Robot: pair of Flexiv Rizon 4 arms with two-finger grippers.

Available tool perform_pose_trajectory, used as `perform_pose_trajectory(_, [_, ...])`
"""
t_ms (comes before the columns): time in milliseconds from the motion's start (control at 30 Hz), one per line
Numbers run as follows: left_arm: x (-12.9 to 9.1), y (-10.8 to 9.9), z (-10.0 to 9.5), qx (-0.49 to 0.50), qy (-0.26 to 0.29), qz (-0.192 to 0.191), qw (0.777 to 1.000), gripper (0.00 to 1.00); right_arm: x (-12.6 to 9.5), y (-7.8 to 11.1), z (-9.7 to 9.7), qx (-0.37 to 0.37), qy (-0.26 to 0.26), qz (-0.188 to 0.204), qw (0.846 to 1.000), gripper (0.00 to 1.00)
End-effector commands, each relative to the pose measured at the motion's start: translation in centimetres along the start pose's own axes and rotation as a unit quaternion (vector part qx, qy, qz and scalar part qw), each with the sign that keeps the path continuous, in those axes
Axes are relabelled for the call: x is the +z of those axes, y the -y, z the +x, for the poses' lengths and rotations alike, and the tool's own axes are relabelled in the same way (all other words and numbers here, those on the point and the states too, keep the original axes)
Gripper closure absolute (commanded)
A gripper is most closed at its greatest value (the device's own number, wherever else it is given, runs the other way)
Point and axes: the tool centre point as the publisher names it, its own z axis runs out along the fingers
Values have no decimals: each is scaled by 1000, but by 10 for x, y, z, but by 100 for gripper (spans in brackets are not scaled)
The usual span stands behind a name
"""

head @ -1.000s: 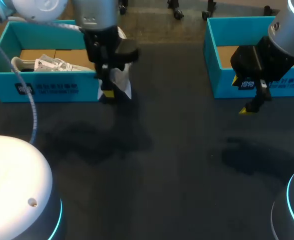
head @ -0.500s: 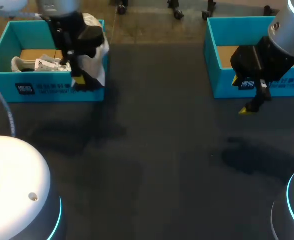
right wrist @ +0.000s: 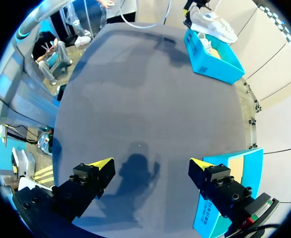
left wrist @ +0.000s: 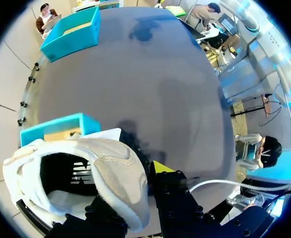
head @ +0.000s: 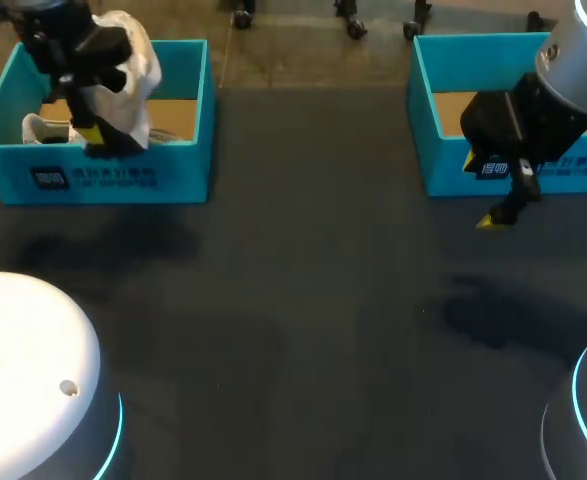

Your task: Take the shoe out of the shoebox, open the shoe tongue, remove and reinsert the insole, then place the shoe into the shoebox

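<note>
At the left, the shoe (head: 131,70) is held pinched at its rim by the left pincer (head: 95,135), above the left shoebox (head: 123,180) — a white item (head: 38,128) lies inside. The shoe is best lowered slowly, sole down, beside that item, and released only once resting. The right pincer (head: 500,215) hangs spread over the tabletop (head: 323,330), near the right shoebox (head: 453,170).

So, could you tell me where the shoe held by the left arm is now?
In the head view, the shoe is held by the left gripper over the left shoebox, at the table's far left corner.
</note>
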Motion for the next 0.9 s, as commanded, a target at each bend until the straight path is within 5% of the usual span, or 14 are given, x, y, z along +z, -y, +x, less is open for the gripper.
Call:
perform_pose_trajectory(33, [-4,-19,-11,4,6,10,1000,100,1,0,0,0,0,1,1000,0])
perform_pose_trajectory(900, [-32,-131,-86,-29,34,-3,999,100,1,0,0,0,0,1,1000,0])
